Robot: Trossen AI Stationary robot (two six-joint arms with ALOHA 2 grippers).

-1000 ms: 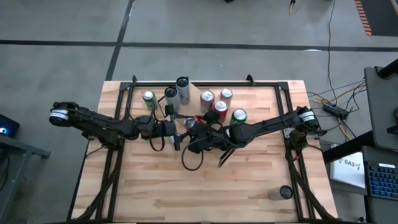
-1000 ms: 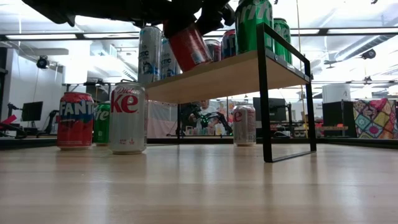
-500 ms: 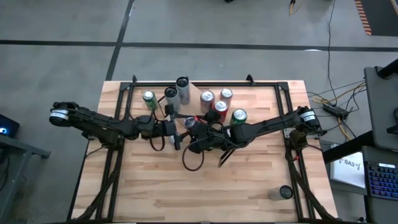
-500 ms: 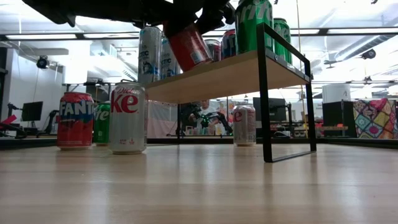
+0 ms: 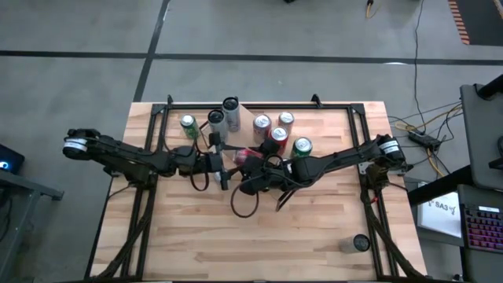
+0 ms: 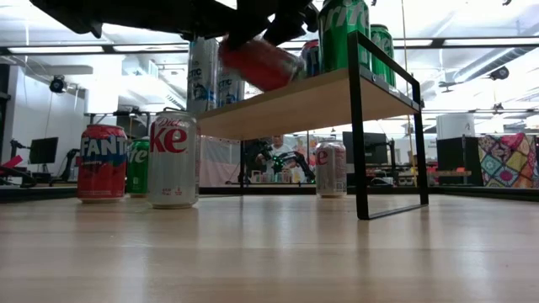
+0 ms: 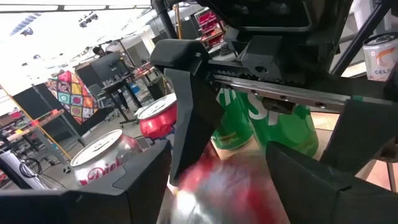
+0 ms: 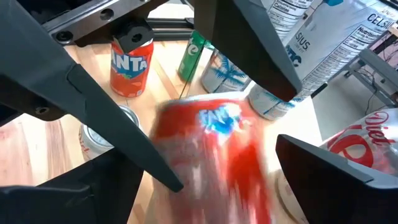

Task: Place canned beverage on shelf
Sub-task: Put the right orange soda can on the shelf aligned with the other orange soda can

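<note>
- Low view: nearest the camera is bare tabletop (image 6: 269, 261); beyond it a Diet Coke can (image 6: 173, 160) and a Fanta can (image 6: 101, 163) stand on it, well below the grippers.
- Above them, the red can (image 6: 259, 63) has tipped within the last half second: it was steeply tilted and now hangs almost on its side, blurred, above the near edge of the shelf (image 6: 295, 103).
- Right wrist view: the right gripper (image 8: 205, 149) stands wide, and the red can sits between its fingers (image 8: 93, 112); it looks loose there rather than clamped, though the blur makes that uncertain.
- Left wrist view: the left gripper (image 7: 242, 155) is partly spread with the same can held between its fingers, with green cans (image 7: 249, 124) beyond its tips.
- Judgement: the can seems to have swung over in the left gripper's hold, above the shelf, so it is not yet placed upright.
- Farthest, tall cans (image 6: 202, 76) stand on the shelf behind the grippers.
</note>
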